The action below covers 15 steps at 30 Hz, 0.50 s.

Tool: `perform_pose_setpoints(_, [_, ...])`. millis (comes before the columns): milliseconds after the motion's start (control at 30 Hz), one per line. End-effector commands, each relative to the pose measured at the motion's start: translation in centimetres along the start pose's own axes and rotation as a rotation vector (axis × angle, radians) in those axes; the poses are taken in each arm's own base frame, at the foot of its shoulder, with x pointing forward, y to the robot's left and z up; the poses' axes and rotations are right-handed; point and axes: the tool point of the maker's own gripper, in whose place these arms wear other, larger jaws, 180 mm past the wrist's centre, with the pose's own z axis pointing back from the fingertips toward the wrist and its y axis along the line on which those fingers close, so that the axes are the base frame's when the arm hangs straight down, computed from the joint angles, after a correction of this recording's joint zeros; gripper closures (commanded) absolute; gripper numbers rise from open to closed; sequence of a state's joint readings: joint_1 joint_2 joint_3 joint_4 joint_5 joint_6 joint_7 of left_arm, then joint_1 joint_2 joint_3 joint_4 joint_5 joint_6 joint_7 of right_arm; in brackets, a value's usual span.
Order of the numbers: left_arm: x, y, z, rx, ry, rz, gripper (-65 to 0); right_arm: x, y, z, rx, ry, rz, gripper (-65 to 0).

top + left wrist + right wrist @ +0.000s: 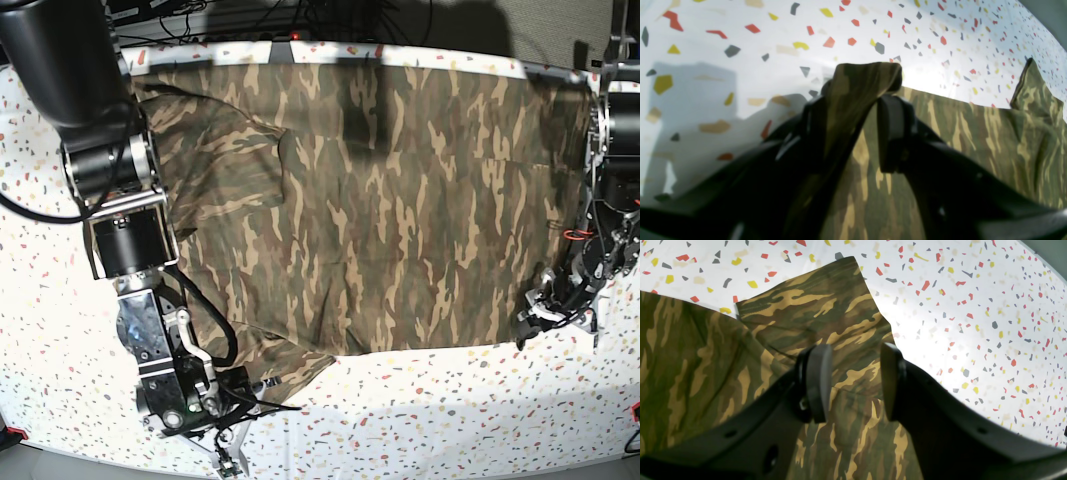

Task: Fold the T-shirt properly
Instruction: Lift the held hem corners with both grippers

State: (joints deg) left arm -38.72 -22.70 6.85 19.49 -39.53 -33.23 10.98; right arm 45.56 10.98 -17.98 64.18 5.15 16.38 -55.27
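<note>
The T-shirt [380, 200] is spread flat across the table [450, 420], its top edge close to the table's far rim. Bare speckled table is seen below the lower hem and past both ends of the shirt.

The left gripper [857, 96] is lowered at the shirt's lower corner on the base view's right; a bunched fold of camouflage cloth is seen between its still-open jaws.

The right gripper [855, 383] is held well above the sleeve [813, 316] at the base view's lower left, jaws spread apart with cloth visible in the gap, nothing gripped. Open table lies just beyond the sleeve's edge.
</note>
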Motion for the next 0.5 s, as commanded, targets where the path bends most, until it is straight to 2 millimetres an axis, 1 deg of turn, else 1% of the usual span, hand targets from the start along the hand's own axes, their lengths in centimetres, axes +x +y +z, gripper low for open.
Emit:
perform_pose_setpoints(0, [3.1,-0.6,0.0,-0.023,-0.064,-0.01,-24.5,2.9,-1.3,1.2,-0.024,-0.073,-0.003,-24.6])
perform_pose_setpoints(200, [2.7,-0.5,0.0,-0.019,-0.046,-0.03,-24.4,2.8,-1.3,1.2,-0.024,-0.067,-0.003,-24.6])
perform_pose_setpoints(233, [2.5,-0.5,-0.1,-0.015,-0.037,-0.053,-23.1,2.7,-1.3,1.2,-0.024,-0.062,-0.003,-24.6])
perform_pose_setpoints(267, [2.4,-0.5,-0.1,-0.012,-0.03,-0.079,-20.1,2.6,-1.3,1.2,-0.024,-0.058,-0.003,-24.6])
perform_pose_setpoints(300, [2.2,-0.5,-0.2,-0.008,-0.024,-0.108,-15.3,2.6,-1.3,1.2,-0.024,-0.056,-0.003,-24.6])
perform_pose_setpoints(367, [2.1,-0.6,-0.3,-0.005,-0.021,-0.156,0.0,2.6,-1.3,1.2,-0.024,-0.056,-0.003,-24.6])
perform_pose_setpoints(467, [1.9,-0.6,-0.4,-0.002,-0.015,-0.193,0.0,2.6,-1.3,1.2,-0.024,-0.056,-0.003,-24.6])
